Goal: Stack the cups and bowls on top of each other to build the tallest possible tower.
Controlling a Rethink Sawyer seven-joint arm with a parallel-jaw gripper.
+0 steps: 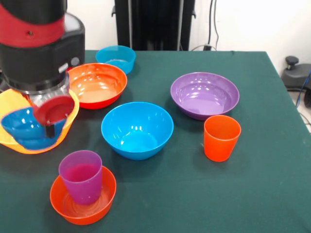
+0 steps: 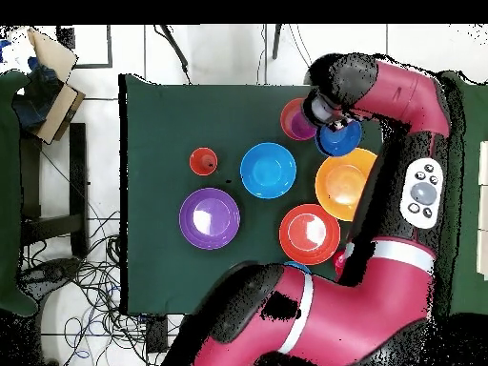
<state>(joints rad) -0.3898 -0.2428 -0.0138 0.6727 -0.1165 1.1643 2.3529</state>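
On the green table (image 1: 194, 194) we see loose bowls, an orange cup (image 1: 221, 137) and a purple cup (image 1: 81, 175) in a small orange bowl (image 1: 106, 200), while the tool (image 1: 50, 127) grips a glossy blue bowl (image 1: 22, 127) in the air near the yellow bowl (image 1: 9, 103).

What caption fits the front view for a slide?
End effector holds a blue bowl in the air near the yellow-orange bowl; a purple cup sits in the small orange bowl.

Arm (image 2: 400, 95) over blue bowl (image 2: 341, 139); purple bowl (image 2: 209, 218) apart.
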